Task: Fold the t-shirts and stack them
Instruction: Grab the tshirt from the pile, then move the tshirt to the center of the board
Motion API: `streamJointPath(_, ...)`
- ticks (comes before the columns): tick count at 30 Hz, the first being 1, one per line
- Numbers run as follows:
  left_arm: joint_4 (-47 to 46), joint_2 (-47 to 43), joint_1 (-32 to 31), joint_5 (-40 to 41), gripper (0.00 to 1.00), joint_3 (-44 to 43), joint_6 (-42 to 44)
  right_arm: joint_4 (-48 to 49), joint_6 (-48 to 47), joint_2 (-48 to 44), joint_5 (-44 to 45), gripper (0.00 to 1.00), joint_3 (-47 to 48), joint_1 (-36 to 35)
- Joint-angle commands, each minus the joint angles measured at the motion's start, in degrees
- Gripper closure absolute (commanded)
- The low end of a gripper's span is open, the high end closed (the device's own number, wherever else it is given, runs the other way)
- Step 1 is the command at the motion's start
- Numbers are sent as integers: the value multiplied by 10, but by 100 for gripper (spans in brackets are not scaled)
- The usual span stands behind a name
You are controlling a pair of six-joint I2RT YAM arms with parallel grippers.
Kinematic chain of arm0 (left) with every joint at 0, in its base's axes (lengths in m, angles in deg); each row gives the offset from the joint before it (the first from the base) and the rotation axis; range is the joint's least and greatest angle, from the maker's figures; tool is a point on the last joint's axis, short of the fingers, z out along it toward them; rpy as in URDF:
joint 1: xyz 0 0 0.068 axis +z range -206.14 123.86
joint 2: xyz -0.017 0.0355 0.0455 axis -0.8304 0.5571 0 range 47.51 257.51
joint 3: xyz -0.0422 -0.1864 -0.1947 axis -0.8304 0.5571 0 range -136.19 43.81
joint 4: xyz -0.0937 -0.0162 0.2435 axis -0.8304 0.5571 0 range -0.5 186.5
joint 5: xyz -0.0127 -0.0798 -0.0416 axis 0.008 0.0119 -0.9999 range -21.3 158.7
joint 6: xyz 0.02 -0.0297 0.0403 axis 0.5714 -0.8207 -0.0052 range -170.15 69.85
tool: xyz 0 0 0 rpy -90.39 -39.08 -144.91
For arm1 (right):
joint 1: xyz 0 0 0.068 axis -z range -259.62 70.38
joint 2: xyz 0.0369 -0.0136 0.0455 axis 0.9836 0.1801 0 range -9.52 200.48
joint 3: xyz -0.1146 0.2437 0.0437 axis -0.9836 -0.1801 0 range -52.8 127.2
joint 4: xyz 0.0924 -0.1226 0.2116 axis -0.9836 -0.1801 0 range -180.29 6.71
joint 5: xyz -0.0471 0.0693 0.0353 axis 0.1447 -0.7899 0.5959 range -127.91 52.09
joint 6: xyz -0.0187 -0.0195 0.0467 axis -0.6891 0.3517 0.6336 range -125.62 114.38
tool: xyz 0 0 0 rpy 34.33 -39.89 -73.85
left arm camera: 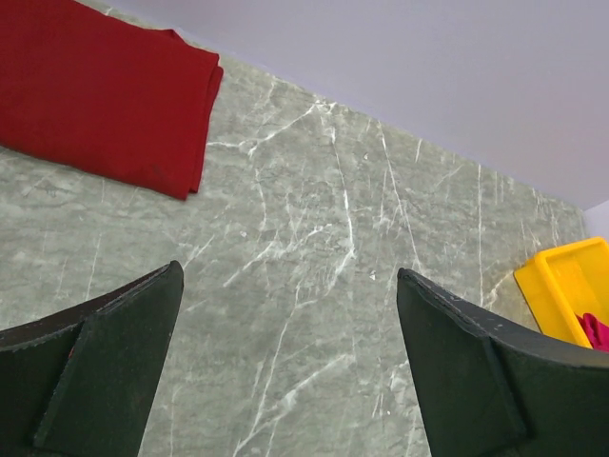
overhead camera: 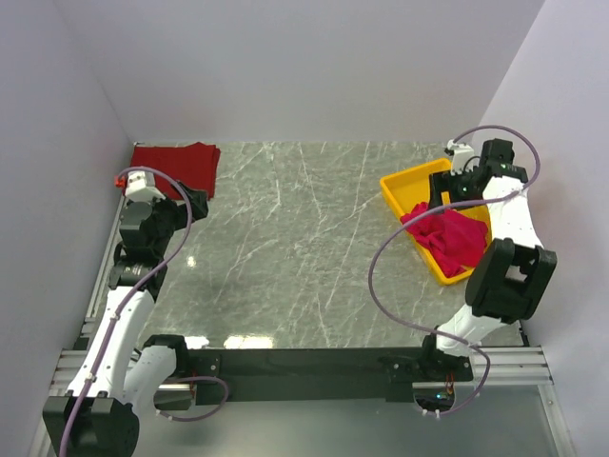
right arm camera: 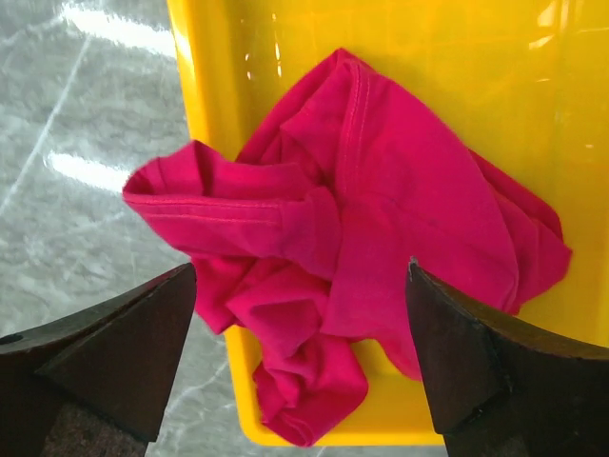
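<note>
Wide open and empty, the right gripper (right arm camera: pixel 301 286) hovers directly above the crumpled crimson cloth t-shirt (right arm camera: pixel 381 209) in the yellow plastic tray (right arm camera: pixel 457 57). Pickup looks to be the step in hand: it should descend and pinch a fold.

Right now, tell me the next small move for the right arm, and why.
Probably lower the right gripper straight down and close on the crimson t-shirt. Its jaws are open above the shirt, which lies crumpled and unfolded in the yellow tray, spilling over one rim. The darker red t-shirt already lies folded at the far left corner.
</note>
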Motion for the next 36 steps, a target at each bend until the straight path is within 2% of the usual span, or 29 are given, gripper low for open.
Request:
streamJointPath(1,-25,-15,-2,-7,1,6,-9,-53,-50,32,-53,5,50,15)
streamJointPath(7,-17,-14,-2,-8,1,-1,-7,-56,-70,86,-50,10,46,14)
streamJointPath(11,-15,-17,-2,-5,0,-3,-8,-36,-73,98,-44,18,27,14)
streamJointPath(14,-16,-15,-2,-8,1,-5,-14,-33,-71,112,-46,38,31,13)
streamJointPath(15,-16,-15,-2,-9,1,-9,-16,-38,-74,115,-54,58,46,12)
streamJointPath(18,-11,-14,-2,-7,1,-18,-18,-36,-72,90,-70,89,54,13)
streamJointPath(19,-9,-14,-2,-5,1,-24,-17,-31,-72,60,-75,92,52,13)
streamJointPath(20,-7,-15,-2,-4,0,-28,-17,-23,-68,44,-81,99,52,12)
streamJointPath(28,19,-37,-2,6,1,-49,-11,-21,32,-125,-211,100,182,-19)
streamJointPath(36,30,-52,-2,11,1,-69,0,88,187,-174,-297,100,371,-60)
